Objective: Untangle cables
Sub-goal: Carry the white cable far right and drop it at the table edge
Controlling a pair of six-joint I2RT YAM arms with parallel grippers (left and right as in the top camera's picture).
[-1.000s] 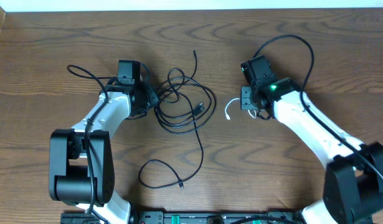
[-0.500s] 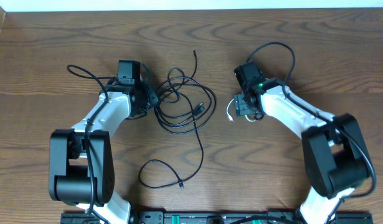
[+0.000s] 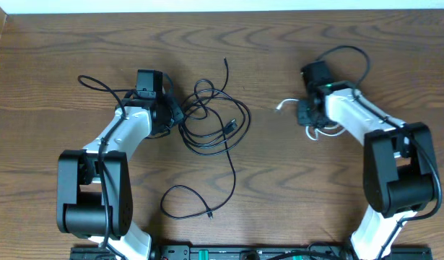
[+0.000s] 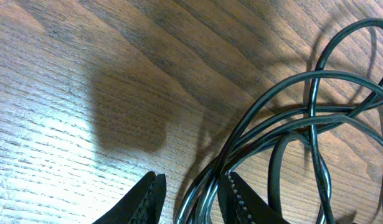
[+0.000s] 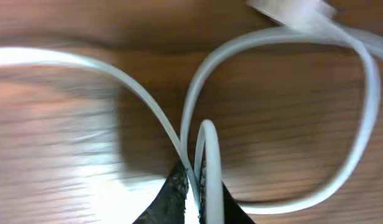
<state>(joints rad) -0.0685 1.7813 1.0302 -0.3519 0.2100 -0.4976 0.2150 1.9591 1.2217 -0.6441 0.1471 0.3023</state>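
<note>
Black cables (image 3: 229,126) lie tangled in loose loops left of centre on the desk (image 3: 55,43). The left pincer (image 4: 191,202) hovers part open over several strands at the tangle's edge. The right pincer (image 5: 194,196) is pressed onto the white cable (image 5: 365,99), well apart to the right. All the cables look light, limp and springy, and are probably best gripped near a plug end.
</note>
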